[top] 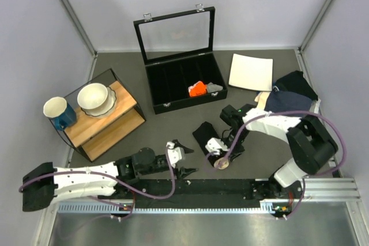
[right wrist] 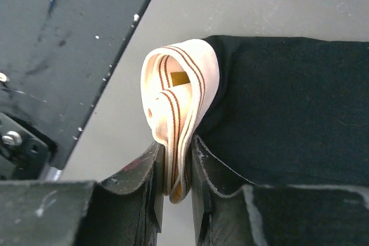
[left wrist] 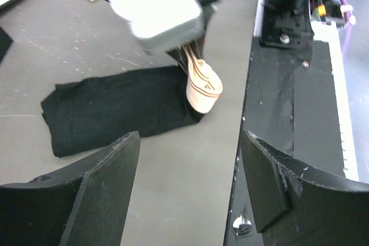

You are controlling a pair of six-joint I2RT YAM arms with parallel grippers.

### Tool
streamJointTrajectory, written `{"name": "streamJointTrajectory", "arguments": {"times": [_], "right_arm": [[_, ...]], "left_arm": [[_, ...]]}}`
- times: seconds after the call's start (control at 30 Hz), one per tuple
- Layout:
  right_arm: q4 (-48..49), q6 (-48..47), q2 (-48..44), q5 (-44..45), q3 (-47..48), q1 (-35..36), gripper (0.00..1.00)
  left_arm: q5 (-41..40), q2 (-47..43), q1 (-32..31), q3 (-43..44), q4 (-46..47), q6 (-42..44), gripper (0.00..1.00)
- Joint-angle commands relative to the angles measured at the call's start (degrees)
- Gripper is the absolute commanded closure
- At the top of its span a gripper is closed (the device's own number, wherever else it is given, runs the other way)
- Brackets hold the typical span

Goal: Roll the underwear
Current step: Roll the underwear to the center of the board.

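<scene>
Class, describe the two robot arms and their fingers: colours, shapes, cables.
The left arm and right arm have white shells between bulky black joints. A purple cable loops along each. The fingers are black, flat and wedge-shaped, with scuffed edges.

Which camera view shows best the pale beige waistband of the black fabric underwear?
The right wrist view: the pale beige waistband fills the centre, pinched by the right gripper. The left wrist view shows it smaller; the top view, only a pale spot.
</scene>
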Motion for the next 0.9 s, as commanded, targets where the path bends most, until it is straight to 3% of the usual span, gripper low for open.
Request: {"name": "streamJointTrajectory", "arguments": {"times": [0.0,0.23,0.5,0.87], "right_arm": [[-11.55,7.44,6.87,-5.40,6.47,0.92,0.82],[-16.39,14.92,19.18,-6.01,13.25,0.92,0.85],[-15.95,15.18,22.53,-8.48,14.22,0.83,0.85],[-15.52,13.87,22.62,-10.06,14.22,0.57,0.84]], "left_arm": [[2.97,5.78,-1.70,-0.85,9.44,2.96,0.25],[-1.68,23.08,-4.60,5.22,14.36,6.74,0.24],[-3.45,34.79,-7.58,9.53,21.84,7.89,0.19],[-9.42,44.99,-11.28,17.34,18.68,10.61,0.19]]}}
